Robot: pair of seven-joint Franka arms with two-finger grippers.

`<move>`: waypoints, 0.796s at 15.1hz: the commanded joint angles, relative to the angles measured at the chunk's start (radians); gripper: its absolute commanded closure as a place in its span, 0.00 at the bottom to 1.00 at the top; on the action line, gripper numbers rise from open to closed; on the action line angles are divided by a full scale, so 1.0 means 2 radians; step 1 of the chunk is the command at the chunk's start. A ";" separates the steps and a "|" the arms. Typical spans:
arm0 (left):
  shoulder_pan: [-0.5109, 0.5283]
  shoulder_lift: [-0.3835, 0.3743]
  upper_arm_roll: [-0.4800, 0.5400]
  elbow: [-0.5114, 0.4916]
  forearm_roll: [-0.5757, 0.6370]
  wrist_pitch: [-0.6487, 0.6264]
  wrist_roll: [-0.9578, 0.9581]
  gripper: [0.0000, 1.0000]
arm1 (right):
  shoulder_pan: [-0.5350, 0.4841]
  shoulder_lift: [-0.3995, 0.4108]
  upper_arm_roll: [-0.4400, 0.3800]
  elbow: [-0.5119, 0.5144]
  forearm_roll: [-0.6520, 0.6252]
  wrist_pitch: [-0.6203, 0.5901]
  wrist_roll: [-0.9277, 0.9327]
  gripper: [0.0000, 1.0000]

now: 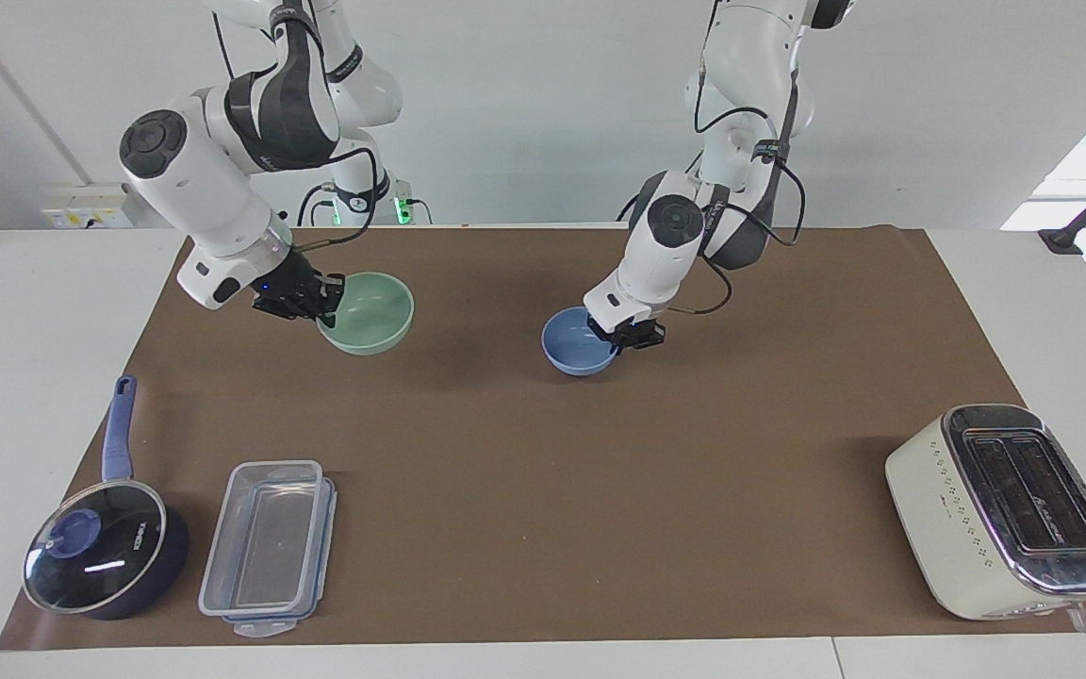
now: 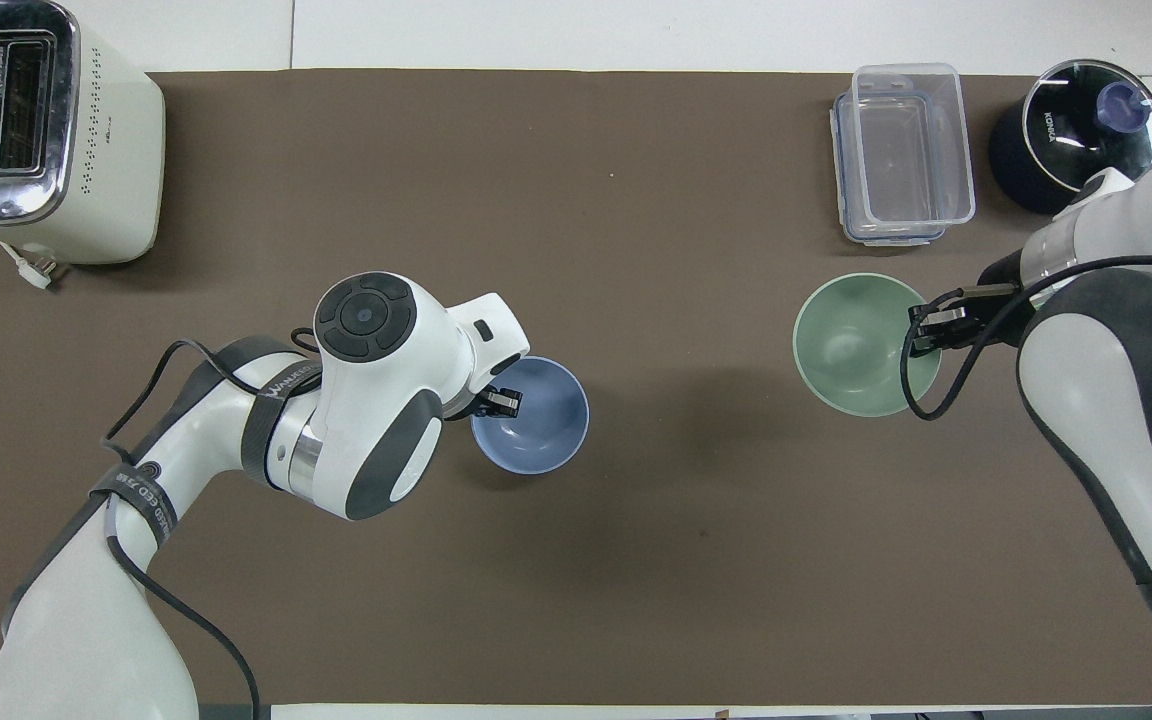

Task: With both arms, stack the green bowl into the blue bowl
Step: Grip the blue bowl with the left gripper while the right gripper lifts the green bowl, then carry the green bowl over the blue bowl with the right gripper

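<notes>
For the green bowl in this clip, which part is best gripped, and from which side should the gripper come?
Probably the rim. The green bowl is round, smooth and without a handle, so its thin wall is the only part two fingers can pinch, one inside and one outside. The right gripper holds it that way now, at the rim facing the right arm's end of the table, leaving the rest of the bowl free to lower into the blue bowl.
</notes>
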 commanded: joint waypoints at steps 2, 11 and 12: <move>-0.010 -0.004 0.009 -0.011 -0.010 0.012 0.004 0.00 | -0.005 -0.006 0.005 -0.006 0.011 -0.001 0.006 1.00; 0.089 -0.035 0.014 0.149 -0.024 -0.189 0.005 0.00 | 0.049 -0.010 0.026 -0.049 0.054 0.102 0.059 1.00; 0.111 -0.038 0.014 0.172 -0.020 -0.215 0.006 0.00 | 0.052 -0.007 0.026 -0.049 0.073 0.109 0.066 1.00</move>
